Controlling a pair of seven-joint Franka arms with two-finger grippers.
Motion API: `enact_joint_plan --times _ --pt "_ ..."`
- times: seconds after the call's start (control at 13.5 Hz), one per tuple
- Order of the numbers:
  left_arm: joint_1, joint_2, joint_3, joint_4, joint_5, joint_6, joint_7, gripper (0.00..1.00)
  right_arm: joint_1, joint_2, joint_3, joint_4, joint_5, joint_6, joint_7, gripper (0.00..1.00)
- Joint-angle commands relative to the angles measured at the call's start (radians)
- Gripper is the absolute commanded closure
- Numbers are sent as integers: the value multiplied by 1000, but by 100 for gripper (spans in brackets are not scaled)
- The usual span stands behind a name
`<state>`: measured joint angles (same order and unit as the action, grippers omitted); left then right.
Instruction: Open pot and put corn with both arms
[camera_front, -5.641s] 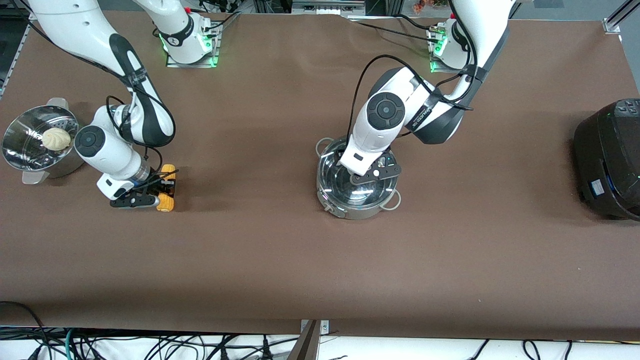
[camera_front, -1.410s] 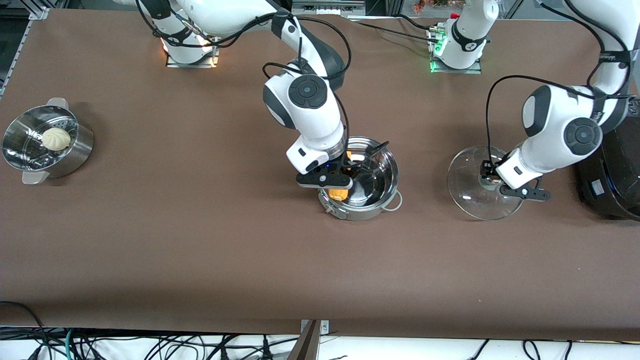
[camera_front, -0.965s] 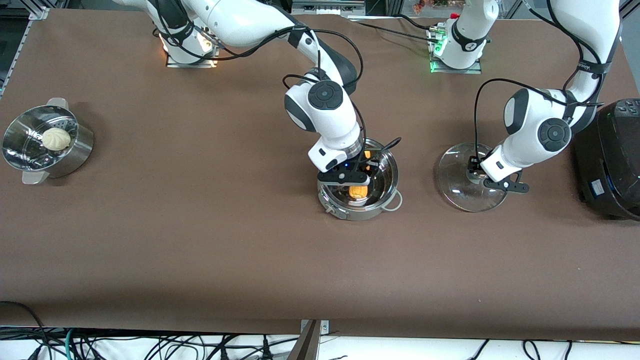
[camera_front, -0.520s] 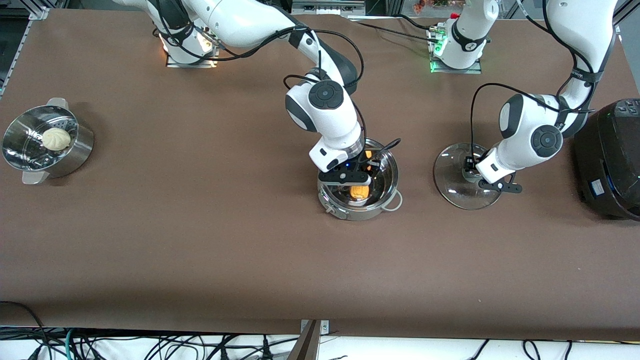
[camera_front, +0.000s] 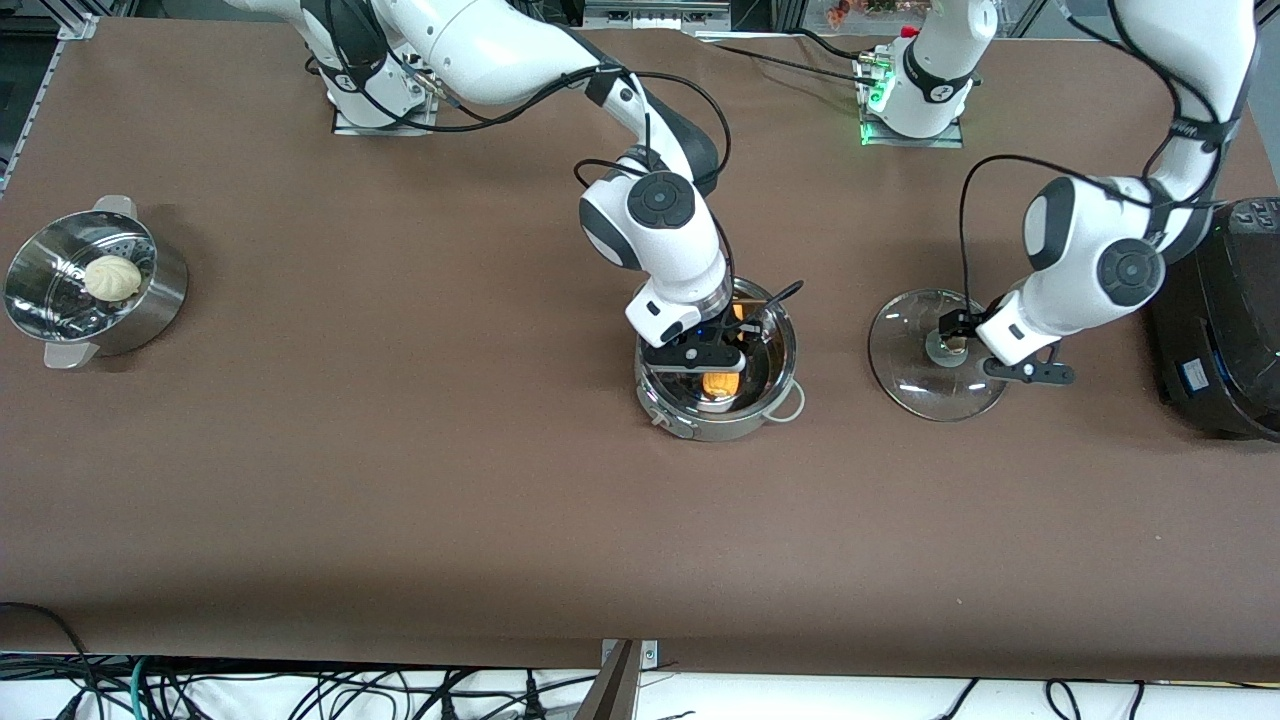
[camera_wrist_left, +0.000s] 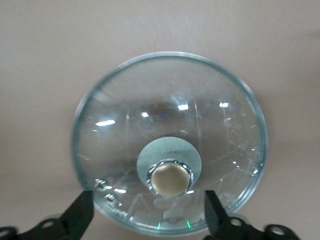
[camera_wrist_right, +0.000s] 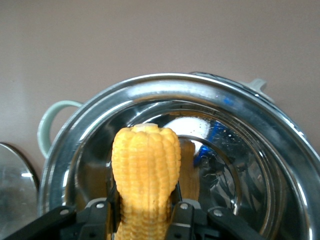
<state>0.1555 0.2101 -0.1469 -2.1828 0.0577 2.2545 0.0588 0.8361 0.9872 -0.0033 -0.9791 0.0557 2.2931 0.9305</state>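
The steel pot (camera_front: 772, 398) stands uncovered in the middle of the table. My right gripper (camera_front: 705, 360) reaches down into it, opening around the yellow corn (camera_front: 720, 384). In the right wrist view the corn (camera_wrist_right: 146, 165) sticks out from between the two pads over the pot's shiny bottom (camera_wrist_right: 235, 165). The glass lid (camera_front: 925, 385) lies flat on the table beside the pot, toward the left arm's end. My left gripper (camera_front: 992, 348) hovers just above the lid, open. Its fingers (camera_wrist_left: 82, 215) stand wide apart on either side of the copper-coloured knob (camera_wrist_left: 171, 180) without touching it.
A perforated steamer bowl (camera_front: 150, 310) holding a white bun (camera_front: 112, 277) stands at the right arm's end of the table. A big black cooker (camera_front: 1220, 320) sits at the left arm's end, close beside the left arm's wrist.
My left gripper has opened and let go of the lid's knob, having moved far toward the cooker; the lid now rests on the table. The right gripper is opening around the corn in the pot, having carried it there.
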Motion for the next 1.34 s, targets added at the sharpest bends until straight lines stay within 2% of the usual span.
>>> enact_joint_plan --times 0.0,0.07,0.15,0.22,0.37,0.67,0.82,0.96,1.04,1.26 --pt "4 -106 -2 82 -15 -178 24 0 5 25 -1 28 -23 6 -5 53" --pt "3 -119 -3 166 -15 -294 32 0 6 25 -1 25 -26 11 -4 39" --pt "3 -120 -3 269 -15 -425 30 0 11 24 -3 20 -36 11 -4 0" --pt "0 -120 -3 358 -15 -532 30 0 11 24 -1 19 -68 11 -7 0" --pt "-4 -123 -2 492 -9 -653 33 0 11 18 0 19 -77 8 -7 0" --pt "-10 -135 12 667 -7 -829 19 0 11 -1 0 19 -79 -4 -7 0" --pt "-14 -136 14 731 -7 -886 -2 0 9 -22 -1 19 -80 -44 -12 0" --pt "-34 -135 50 777 -9 -909 -8 0 2 -61 -3 16 -83 -82 -21 0" --pt "-45 -135 75 781 -19 -909 -7 0 -8 -83 -4 8 -77 -112 -48 0" --pt "-39 -133 78 784 -45 -902 -11 0 -61 -148 -4 3 -71 -226 -156 0"
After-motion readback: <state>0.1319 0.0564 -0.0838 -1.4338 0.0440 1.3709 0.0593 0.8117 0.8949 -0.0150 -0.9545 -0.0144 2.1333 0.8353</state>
